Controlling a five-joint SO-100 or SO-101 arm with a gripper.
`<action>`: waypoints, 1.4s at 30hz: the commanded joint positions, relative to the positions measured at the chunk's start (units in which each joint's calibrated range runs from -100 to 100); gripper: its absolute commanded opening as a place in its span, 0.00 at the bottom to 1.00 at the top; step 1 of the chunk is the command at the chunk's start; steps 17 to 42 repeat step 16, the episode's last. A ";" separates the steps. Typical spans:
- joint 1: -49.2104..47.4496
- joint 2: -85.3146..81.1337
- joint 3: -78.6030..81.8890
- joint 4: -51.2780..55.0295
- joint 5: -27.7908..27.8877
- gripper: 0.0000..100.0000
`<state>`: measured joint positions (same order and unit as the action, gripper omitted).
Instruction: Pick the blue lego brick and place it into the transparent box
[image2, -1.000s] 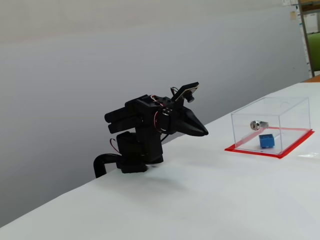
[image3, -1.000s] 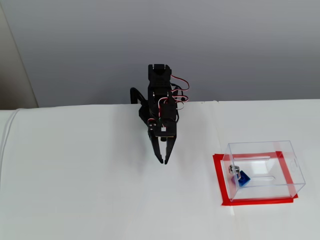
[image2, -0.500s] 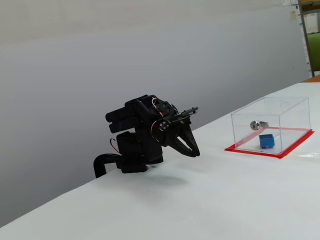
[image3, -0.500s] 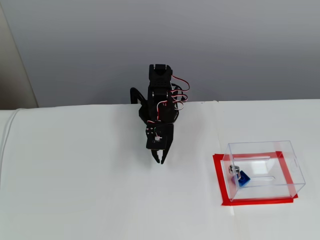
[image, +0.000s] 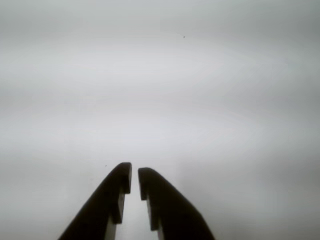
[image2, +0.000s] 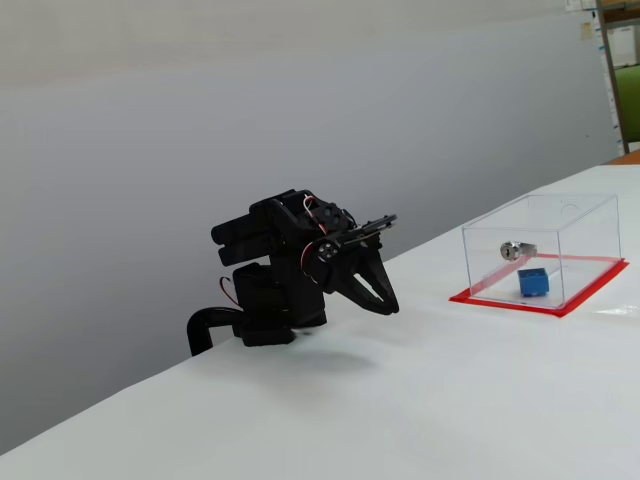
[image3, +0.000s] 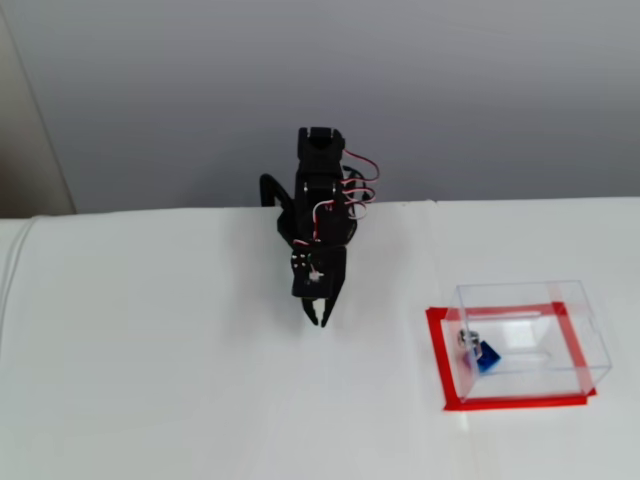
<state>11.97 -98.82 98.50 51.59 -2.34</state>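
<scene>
Left of centre in one fixed view and in the middle of the other, the arm is seen folded low over the white counter (image2: 420, 400). The claw (image2: 390, 303) is empty and pointed down at bare surface; in the wrist view its jaws are nearly together, a thin gap showing between them. To the right, well apart from it, the box (image3: 527, 340) stands on its red base. The brick (image2: 532, 282) is already lodged inside, beside a small silver piece (image2: 516, 250). It is bright blue and far smaller than the box. The placement is judged complete; nothing appears left to do.
</scene>
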 joint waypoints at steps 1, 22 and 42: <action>0.42 -1.18 0.96 0.11 1.30 0.01; -0.02 -0.93 0.96 -0.32 1.98 0.01; -0.02 -0.93 0.96 -0.32 1.98 0.01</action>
